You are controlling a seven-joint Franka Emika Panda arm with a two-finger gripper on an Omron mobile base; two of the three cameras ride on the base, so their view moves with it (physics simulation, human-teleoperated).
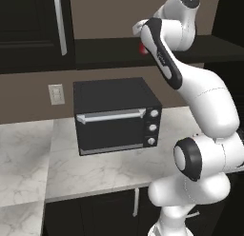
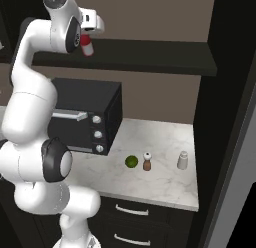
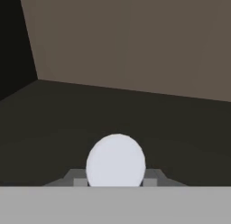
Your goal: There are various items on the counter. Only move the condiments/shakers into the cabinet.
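The dark, nearly black wall cabinet (image 2: 150,57) runs across the brown back wall (image 2: 150,14) as one long open shelf recess, and its right end meets a tall dark panel (image 2: 225,107) that cuts off whatever lies beyond. Below it, the white marble-patterned counter with grey veins (image 2: 160,177) sits over dark base cabinets with silver drawer pulls (image 2: 131,210). A black toaster oven with a silver handle (image 1: 116,116) stands on the counter against the wall, its left part hidden by the arm in the right base view.

The white robot arm (image 1: 205,102) reaches up to shelf height. Its pincer (image 2: 87,39) is mostly buried behind the wrist, so the fingers themselves are hard to make out, but it is pinching the red squeeze bottle with a white cap (image 2: 87,45), which hangs just at the front edge of the shelf. In the left base view only a sliver of red (image 1: 142,49) peeks past the forearm. Through the hand camera the bottle's round white cap (image 3: 116,161) sits between the grey finger tips, with the dark shelf floor (image 3: 113,110) and brown wall beyond.

On the counter, right of the oven, stand a small green round fruit (image 2: 131,161), just beside it a brown wooden shaker with a pale top (image 2: 147,162), and further right a white shaker (image 2: 183,160), apart from the other two. A pale wall outlet (image 1: 56,94) sits left of the oven.
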